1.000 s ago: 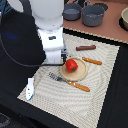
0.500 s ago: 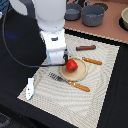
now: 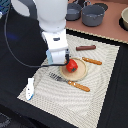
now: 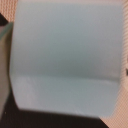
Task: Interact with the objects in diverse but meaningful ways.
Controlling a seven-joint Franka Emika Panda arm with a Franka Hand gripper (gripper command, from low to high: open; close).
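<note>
1. You have the red toy tomato [image 3: 72,65] sitting on the round wooden plate [image 3: 80,73], mid-mat on the beige woven placemat [image 3: 107,80]; that placement looks done.
2. The brown toy sausage [image 3: 86,48] lies on the mat beyond the plate, and the white-and-blue toy fish [image 3: 31,88] rests at the mat's edge toward the exterior view's left; both look unhandled.
3. The grey saucepans [image 3: 93,15] wait at the back of the counter.
4. Your gripper [image 3: 59,59] hangs just beside the tomato; it's partly open, and a pale blue surface [image 4: 67,50] fills the wrist view.
</note>
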